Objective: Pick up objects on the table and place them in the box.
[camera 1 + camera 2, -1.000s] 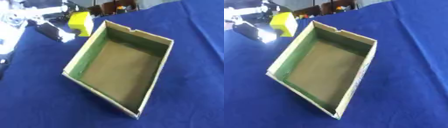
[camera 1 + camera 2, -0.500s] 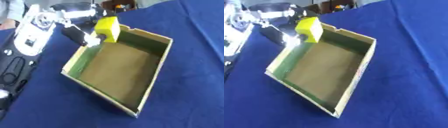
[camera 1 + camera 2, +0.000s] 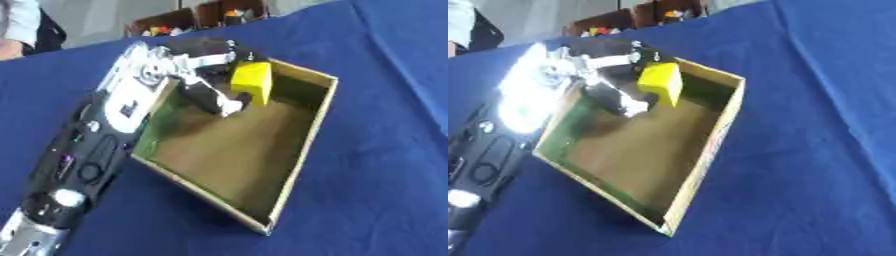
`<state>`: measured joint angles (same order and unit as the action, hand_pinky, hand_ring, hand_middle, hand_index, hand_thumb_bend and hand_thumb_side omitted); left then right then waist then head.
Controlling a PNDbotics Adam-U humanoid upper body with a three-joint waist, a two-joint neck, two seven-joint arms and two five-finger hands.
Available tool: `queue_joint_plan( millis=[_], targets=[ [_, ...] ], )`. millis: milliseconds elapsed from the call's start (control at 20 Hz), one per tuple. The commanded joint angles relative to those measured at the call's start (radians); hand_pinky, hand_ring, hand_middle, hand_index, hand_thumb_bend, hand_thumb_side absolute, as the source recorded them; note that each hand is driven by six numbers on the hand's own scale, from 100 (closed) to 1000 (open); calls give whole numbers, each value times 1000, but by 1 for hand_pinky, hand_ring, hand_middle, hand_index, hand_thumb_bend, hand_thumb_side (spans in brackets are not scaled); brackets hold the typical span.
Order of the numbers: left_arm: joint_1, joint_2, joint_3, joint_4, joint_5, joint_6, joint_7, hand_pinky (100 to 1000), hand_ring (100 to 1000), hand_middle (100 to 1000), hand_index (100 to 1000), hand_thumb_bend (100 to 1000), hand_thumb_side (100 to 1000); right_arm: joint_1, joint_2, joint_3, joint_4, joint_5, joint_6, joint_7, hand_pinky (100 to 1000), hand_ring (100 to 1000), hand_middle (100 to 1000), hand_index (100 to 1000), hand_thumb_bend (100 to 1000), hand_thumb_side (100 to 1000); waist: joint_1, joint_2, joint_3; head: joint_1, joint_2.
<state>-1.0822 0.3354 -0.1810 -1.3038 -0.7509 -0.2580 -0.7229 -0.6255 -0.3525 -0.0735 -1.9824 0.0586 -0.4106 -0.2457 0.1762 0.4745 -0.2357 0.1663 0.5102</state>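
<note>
Blue cloth covers the whole table, smooth and plain. Open cardboard box sits on it at an angle, brown floor, green inner walls. Left hand reaches in over the box's far-left corner, fingers curled round a yellow block, pinching it above the box floor near the far wall. Right hand is out of sight. Beyond the table's far edge: brown open boxes with small coloured items, grey floor behind.
</note>
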Motion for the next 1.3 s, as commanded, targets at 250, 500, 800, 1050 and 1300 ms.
queue_joint_plan(
  millis=[250,500,800,1050,1300],
  targets=[
    [-1,-49,11,80,-181,-39,91,100,265,482,649,100,330,-18,0,-7,-18,-16,-2,4,778,742,593,769,100,515,-31,-185,-7,4,-13],
    [9,-68,2,119,-204,-67,92,121,280,499,666,100,350,-18,-1,-8,-18,-15,-1,3,779,742,590,769,100,516,-31,-178,-8,2,-16],
    [11,-70,-9,97,-198,-90,39,196,335,567,731,100,442,-18,-1,-9,-18,-13,-1,0,779,742,590,769,100,515,-33,-174,-7,2,-15],
    [13,-65,-12,61,-221,-105,-31,281,405,613,767,100,512,-21,-1,-8,-18,-13,-1,-2,778,741,590,768,100,515,-34,-172,-6,3,-17],
    [18,-63,-11,37,-229,-118,-81,305,424,620,771,100,518,-22,1,-7,-18,-13,-2,-3,778,741,590,768,100,515,-36,-171,-5,3,-19]
  ],
)
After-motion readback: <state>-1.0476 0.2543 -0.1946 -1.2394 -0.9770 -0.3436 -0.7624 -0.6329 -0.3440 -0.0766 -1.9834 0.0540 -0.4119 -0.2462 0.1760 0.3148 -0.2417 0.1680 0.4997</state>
